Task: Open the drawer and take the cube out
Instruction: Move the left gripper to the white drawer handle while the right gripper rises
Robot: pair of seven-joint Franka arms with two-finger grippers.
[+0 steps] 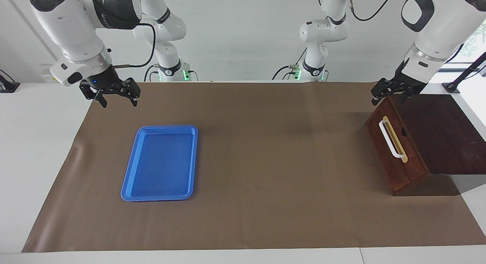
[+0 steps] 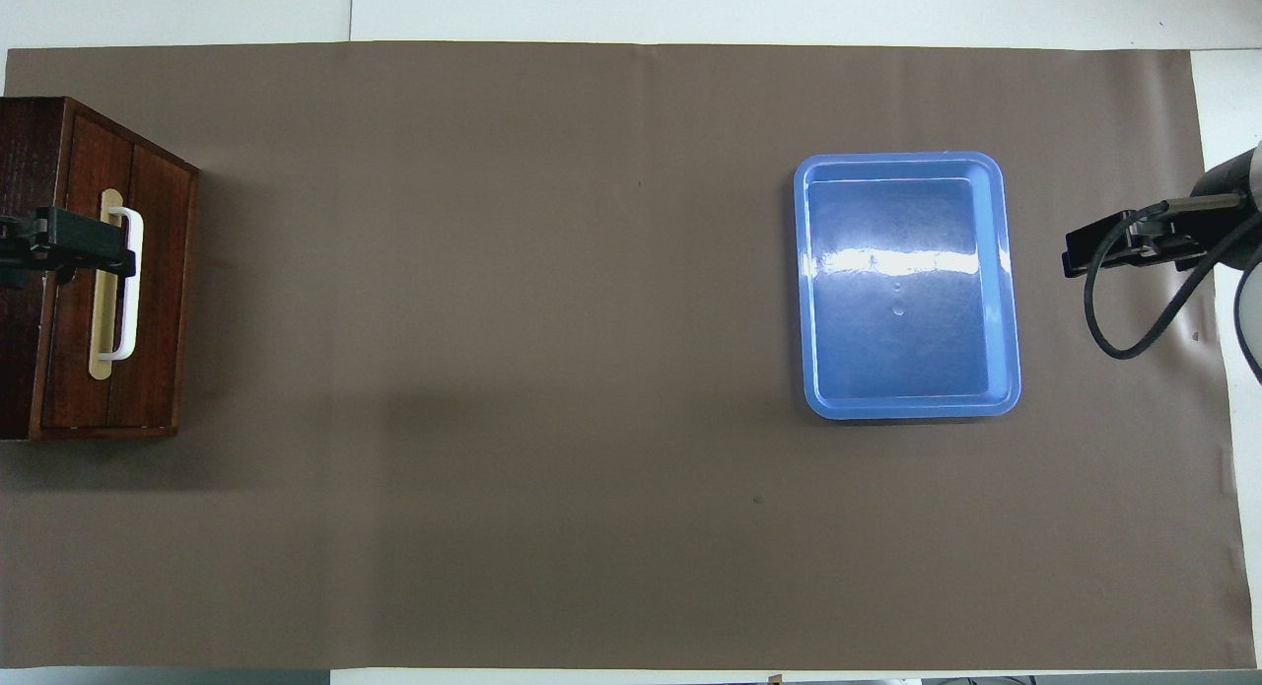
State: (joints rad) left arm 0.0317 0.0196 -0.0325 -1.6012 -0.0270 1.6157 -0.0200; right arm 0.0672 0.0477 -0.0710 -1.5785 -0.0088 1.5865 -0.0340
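Facing view, read from 9 o'clock to 3 o'clock.

Right arm: elbow raised, forearm angled down toward the mat [image 1: 243,203]. Right gripper [image 1: 117,100] hangs in the air over the mat's corner at the right arm's end, fingers pointing down and spread apart, holding nothing.

Tray [image 1: 131,180]: blue, flat on the mat, at about 5 o'clock from the right gripper and well apart from it. Nothing lies in it.

Left arm: forearm sloping down from 1 o'clock. Left gripper [image 1: 391,95] is over the top edge of the cabinet [image 1: 444,135], at 12 o'clock from the handle [image 1: 391,140]. Its fingers stand apart; nothing is between them. Contact with the wood cannot be confirmed.

Drawer [image 1: 395,150]: shut, its front flush with the cabinet, facing the tray. The white handle sits on a tan strip, untouched.

Cube: not visible in either view.
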